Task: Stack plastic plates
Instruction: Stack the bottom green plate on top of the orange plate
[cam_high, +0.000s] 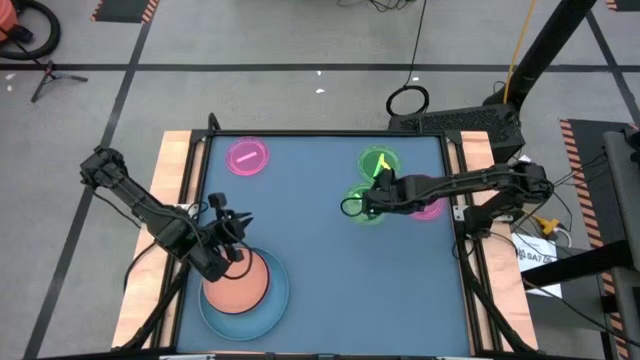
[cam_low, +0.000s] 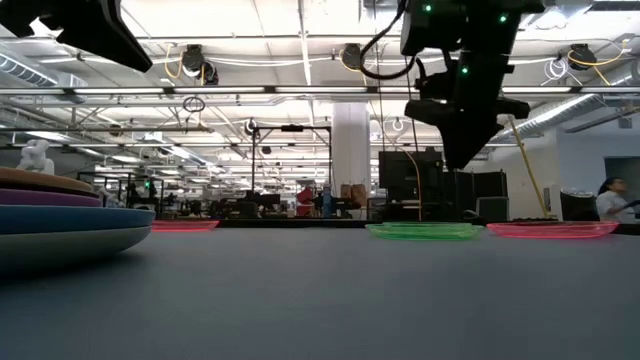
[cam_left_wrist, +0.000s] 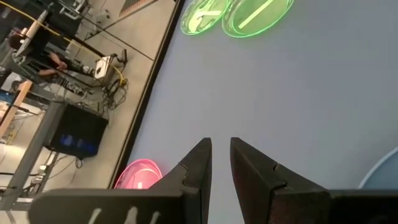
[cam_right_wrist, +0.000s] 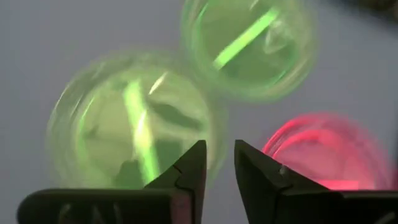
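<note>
A stack of plates (cam_high: 245, 292) sits at the table's near left, an orange plate (cam_high: 240, 280) on top of a light-blue one (cam_high: 268, 310); in the low view the stack (cam_low: 60, 215) also shows purple and grey layers. My left gripper (cam_high: 226, 222) hovers at the stack's far edge, its fingers (cam_left_wrist: 221, 163) a narrow gap apart and empty. Two small green plates (cam_high: 380, 162) (cam_high: 365, 205) and a pink one (cam_high: 430, 208) lie flat at the right. My right gripper (cam_right_wrist: 217, 165) hangs above the nearer green plate (cam_right_wrist: 134, 118), narrowly open and empty.
Another small pink plate (cam_high: 247, 157) lies flat near the far left corner. The blue table top (cam_high: 320, 270) is bare between the stack and the green plates. Wooden rails (cam_high: 175, 180) run along the left and right edges. People show in the room beyond.
</note>
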